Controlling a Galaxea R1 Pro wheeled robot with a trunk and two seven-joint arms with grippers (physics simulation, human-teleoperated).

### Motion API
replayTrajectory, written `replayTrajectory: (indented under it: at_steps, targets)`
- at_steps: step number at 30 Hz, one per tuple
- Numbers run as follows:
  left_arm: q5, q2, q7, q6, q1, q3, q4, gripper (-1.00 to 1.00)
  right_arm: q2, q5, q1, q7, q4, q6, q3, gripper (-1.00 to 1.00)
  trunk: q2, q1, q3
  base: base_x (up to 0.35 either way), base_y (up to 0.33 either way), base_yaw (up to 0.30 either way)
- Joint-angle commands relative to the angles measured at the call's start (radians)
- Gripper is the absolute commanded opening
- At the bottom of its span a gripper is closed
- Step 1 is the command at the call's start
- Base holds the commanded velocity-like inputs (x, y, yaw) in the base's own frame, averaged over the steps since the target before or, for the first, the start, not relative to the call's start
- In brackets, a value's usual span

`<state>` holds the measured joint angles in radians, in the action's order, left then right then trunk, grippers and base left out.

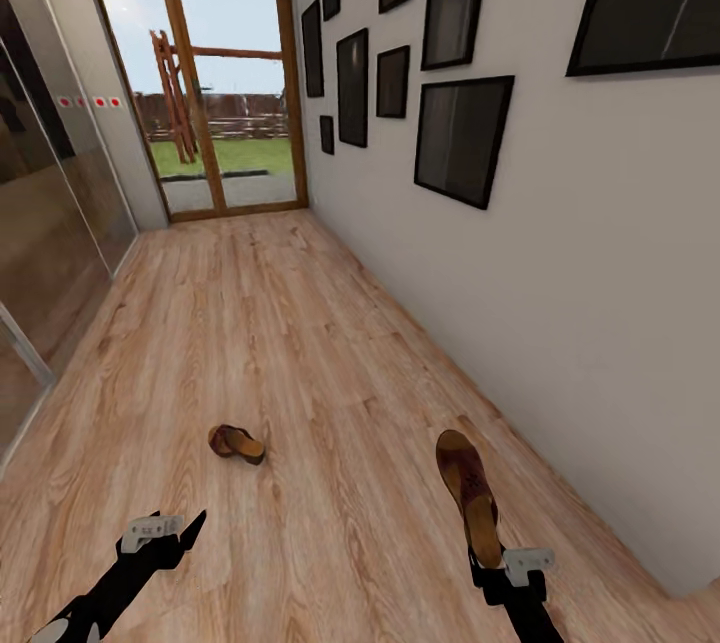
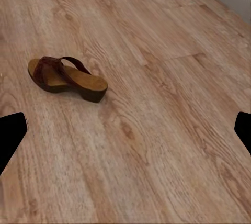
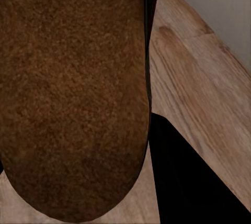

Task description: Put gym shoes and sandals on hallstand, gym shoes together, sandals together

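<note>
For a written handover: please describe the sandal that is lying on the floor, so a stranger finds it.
Start from the long wooden floor. The loose sandal lies ahead of the empty left hand. The other sandal is raised, held in the right hand.

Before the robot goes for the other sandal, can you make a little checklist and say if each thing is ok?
1. One sandal held: ok. The right gripper is shut on the held sandal, which sticks out ahead of it.
2. Left gripper free: ok. It is open with nothing between its fingers.
3. Second sandal found: ok. The loose sandal lies on the corridor floor, ahead of the left gripper and apart from it.
4. Floor around it: ok. Bare planks on every side in the left wrist view.
5. Shoe rack located: cannot tell.
6. Gym shoes located: cannot tell.
</note>
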<state>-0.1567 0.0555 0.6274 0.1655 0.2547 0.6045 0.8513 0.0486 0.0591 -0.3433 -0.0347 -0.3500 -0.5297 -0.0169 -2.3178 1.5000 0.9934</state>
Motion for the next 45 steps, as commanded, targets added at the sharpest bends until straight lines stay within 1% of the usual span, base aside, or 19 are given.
replayTrajectory:
  at_steps: [1, 7, 29, 45]
  targets:
    - [-0.011, -0.001, 0.004, 0.006, 0.001, 0.004, 0.000, 1.00, 0.000, 0.002, 0.000, -0.003, 0.000, -0.002, -0.002, -1.00, 0.000, 0.000, 0.000, 0.335, -0.055, 0.223]
    - [-0.010, -0.001, 0.003, 0.006, 0.001, 0.007, 0.000, 1.00, 0.000, 0.002, 0.000, -0.002, -0.001, -0.003, -0.002, -1.00, 0.000, 0.000, -0.004, 0.295, -0.136, 0.169]
    - [-0.010, 0.000, 0.003, 0.006, 0.001, 0.008, 0.000, 1.00, 0.000, 0.002, 0.000, -0.002, -0.003, -0.001, -0.002, -1.00, 0.000, 0.000, -0.005, 0.254, -0.166, 0.014]
    - [-0.009, 0.000, -0.001, 0.005, 0.001, 0.009, 0.001, 1.00, 0.000, 0.002, 0.000, -0.002, -0.003, -0.001, -0.002, -1.00, 0.000, 0.000, -0.005, 0.082, -0.262, 0.267]
